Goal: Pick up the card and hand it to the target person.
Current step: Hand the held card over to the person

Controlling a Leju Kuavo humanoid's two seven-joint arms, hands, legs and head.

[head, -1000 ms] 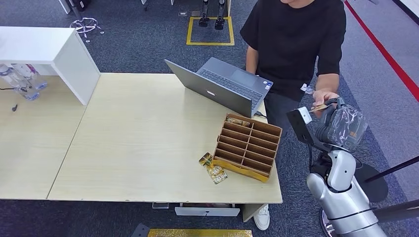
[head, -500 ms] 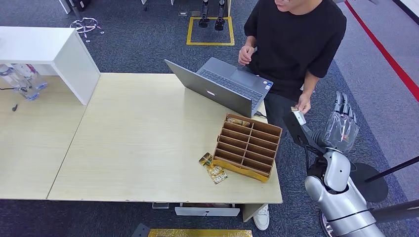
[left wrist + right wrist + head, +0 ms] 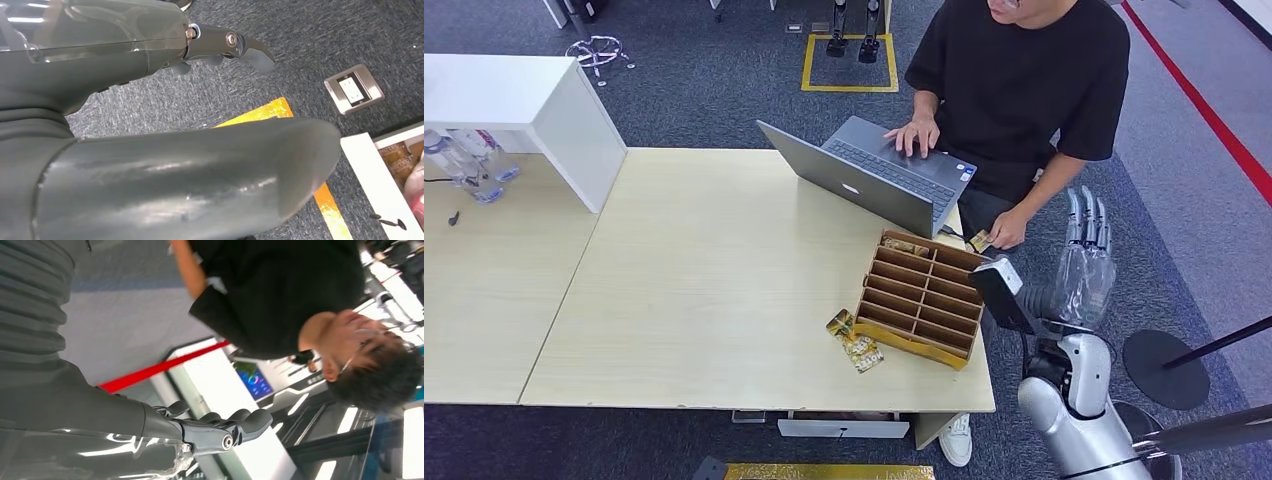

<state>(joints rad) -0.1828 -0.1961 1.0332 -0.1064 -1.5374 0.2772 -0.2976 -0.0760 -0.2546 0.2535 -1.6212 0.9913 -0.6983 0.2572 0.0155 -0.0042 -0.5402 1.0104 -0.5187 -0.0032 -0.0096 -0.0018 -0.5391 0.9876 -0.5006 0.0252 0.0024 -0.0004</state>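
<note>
The right robot hand (image 3: 1086, 262), fingers spread wide and empty, could brush the person (image 3: 1022, 90) holding the small gold card (image 3: 981, 240) near the bench's far right corner.

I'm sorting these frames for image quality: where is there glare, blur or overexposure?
Head view: even light, sharp across the table and laptop. Left wrist view: the left hand is close and soft, with bright streaks on its cover; the carpet is sharp. Right wrist view: bright, washed-out lights behind the person, sheen on the right hand.
</note>
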